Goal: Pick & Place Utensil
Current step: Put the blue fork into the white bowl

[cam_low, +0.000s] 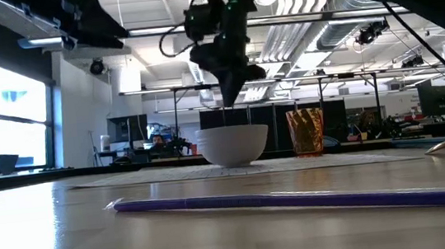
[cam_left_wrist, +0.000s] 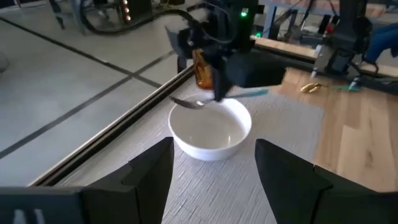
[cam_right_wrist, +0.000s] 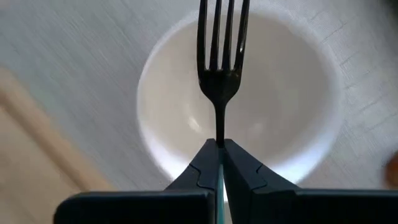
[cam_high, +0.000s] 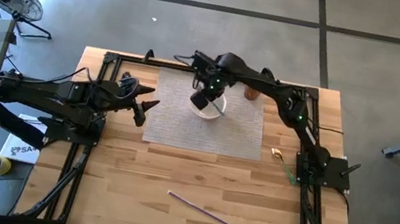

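A white bowl [cam_high: 207,105] stands on its base on the grey mat [cam_high: 237,134]. My right gripper [cam_high: 204,96] hangs right above it, shut on a dark metal fork [cam_right_wrist: 221,56] whose tines reach out over the bowl's hollow [cam_right_wrist: 261,118]. In the low view the gripper [cam_low: 225,74] sits just above the bowl [cam_low: 233,144]. The left wrist view shows the fork's tines [cam_left_wrist: 186,102] near the bowl's rim [cam_left_wrist: 211,146]. My left gripper [cam_high: 145,107] waits open at the mat's left edge, pointing at the bowl, with its fingers [cam_left_wrist: 149,174] wide apart. My right gripper pinches the fork's thin neck [cam_right_wrist: 219,134], just behind the tines, between its two fingertips. The fingers come from above and the fork lies crosswise to them, roughly level, tines out to one side. The fork is lifted clear of the table, its head over the bowl; whether the tines touch the bowl I cannot tell.
An amber cup [cam_high: 252,93] stands on the mat, near its far right corner. A long purple stick [cam_high: 200,208] lies on the bare wood near the near edge. A small gold utensil [cam_high: 278,152] and a green item [cam_high: 290,174] lie right of the mat, by the right arm's base.
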`<state>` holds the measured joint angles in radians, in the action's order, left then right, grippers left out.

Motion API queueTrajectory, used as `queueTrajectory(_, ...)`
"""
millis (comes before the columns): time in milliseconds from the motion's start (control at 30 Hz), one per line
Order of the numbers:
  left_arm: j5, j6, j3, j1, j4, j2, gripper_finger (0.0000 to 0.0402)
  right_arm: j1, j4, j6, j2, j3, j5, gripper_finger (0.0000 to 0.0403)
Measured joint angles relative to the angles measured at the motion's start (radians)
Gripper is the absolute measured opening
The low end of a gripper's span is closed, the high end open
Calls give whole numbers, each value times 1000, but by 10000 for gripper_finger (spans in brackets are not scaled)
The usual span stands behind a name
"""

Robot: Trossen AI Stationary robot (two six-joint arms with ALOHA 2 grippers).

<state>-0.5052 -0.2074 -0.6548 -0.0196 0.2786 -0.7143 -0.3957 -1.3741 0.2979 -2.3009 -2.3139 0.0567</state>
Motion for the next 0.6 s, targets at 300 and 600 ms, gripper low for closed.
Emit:
queueTrajectory(300, -21, 20, 0, 0, 20, 3, 220, -28, -8, -44, -9, 59, -50, 2)
queueTrajectory(600, -7, -26, 0, 0, 78, 3, 220, 17, 48, -94, -11, 111, -22, 5)
